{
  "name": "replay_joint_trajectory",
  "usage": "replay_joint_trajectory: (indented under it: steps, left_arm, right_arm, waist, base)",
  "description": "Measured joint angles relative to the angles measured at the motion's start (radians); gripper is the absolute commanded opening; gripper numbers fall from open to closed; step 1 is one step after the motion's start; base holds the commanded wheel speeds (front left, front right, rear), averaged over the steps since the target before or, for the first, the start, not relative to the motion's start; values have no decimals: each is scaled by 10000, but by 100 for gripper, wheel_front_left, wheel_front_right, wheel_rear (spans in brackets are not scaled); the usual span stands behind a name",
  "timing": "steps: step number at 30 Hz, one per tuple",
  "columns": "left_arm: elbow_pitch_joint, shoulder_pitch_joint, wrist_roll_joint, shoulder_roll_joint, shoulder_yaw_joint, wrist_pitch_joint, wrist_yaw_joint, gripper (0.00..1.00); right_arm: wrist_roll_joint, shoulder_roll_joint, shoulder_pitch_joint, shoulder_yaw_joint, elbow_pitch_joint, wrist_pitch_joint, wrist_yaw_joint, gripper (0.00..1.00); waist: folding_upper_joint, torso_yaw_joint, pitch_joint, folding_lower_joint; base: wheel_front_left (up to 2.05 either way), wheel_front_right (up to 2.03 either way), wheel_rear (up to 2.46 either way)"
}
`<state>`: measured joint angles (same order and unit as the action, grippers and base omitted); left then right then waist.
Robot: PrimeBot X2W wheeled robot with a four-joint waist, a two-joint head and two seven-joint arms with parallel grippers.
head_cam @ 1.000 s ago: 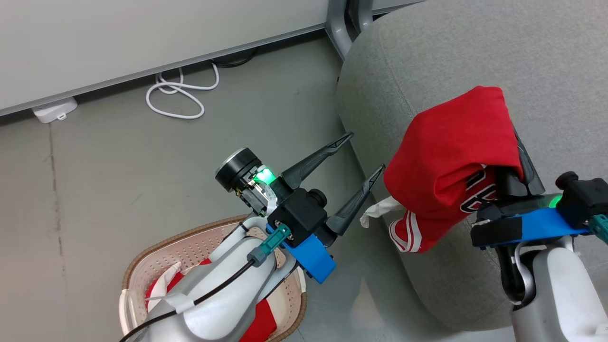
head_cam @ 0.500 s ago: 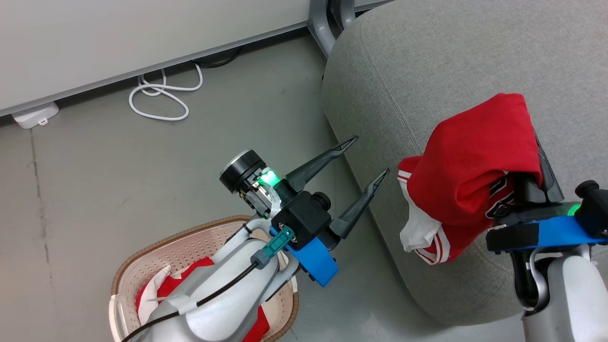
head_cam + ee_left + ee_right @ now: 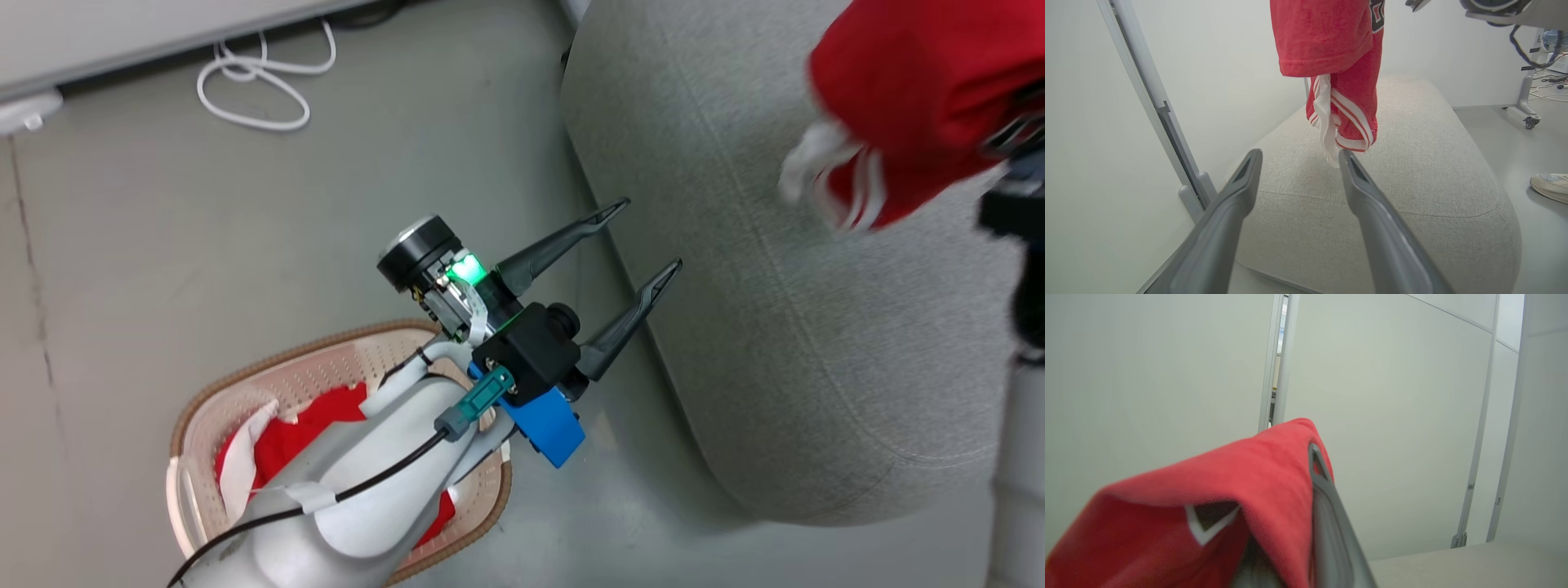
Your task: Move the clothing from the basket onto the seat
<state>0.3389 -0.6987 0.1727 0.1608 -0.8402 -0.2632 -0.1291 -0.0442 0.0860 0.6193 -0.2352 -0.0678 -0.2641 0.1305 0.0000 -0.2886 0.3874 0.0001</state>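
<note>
Nearest the robot, the basket (image 3: 343, 377) sits on the floor (image 3: 163, 245), just off the seat's rounded near corner; one red garment (image 3: 314, 416) lies bunched inside it, partly hidden under the left forearm; that piece isn't moved yet.

The left end effector (image 3: 651, 233) hovers above the basket's far rim with its fingers spread wide and nothing between them, pointing at the seat's near edge; in the left wrist view it looks straight along the cushion.

Further out, the seat (image 3: 735, 310) is a big bare grey cushion with plenty of open room on top; no clutter near the corner or along the seam.

Furthest, the jersey (image 3: 906, 90) hangs from the right end effector (image 3: 1312, 457), whose fingers are pinched together on the cloth, with fabric draped over them; the jersey dangles straight down, long axis vertical, striped hem lowest, over the middle of the seat. I can't tell whether the hem brushes the cushion.

My guess: the next move is simply down and let go, right arm only; watch for cloth snagging on the fingers. The left arm is the closer one for the garment in the basket.
</note>
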Motion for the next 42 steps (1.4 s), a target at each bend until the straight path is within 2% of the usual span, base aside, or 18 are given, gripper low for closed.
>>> replay_joint_trajectory:
  steps: [4,9,14,20,34,42]
  left_arm:
    - [19,-407,-13,113,-128,2,0,100]
    - [-2,-942,-59,151,-253,0,0,100]
    - [-12,-1302,-86,186,-372,0,0,100]
    - [23,-1549,-130,320,-441,0,0,100]
    - [31,-2012,-127,420,-600,0,0,100]
    - [119,-2038,-104,556,-637,0,0,100]
  right_arm:
    - [82,483,1069,-556,291,-2,0,0]
    - [159,1490,2349,-1365,196,0,0,0]
    - [184,2558,3399,-2069,-550,-2,2,0]
    - [59,3375,4074,-2424,-1988,0,2,0]
    - [347,3465,3902,-3273,-6029,0,2,0]
    - [495,3033,3769,-3636,-7670,0,2,0]
  waist:
    - [0,158,629,0]
    - [0,445,1446,1]
    - [0,758,2211,2]
    - [0,954,2991,1]
    - [0,1033,3804,0]
    - [0,863,3843,0]
  base:
    - [0,0,0]
    - [0,0,0]
    - [0,0,0]
    - [0,0,0]
    - [0,0,0]
    - [0,0,0]
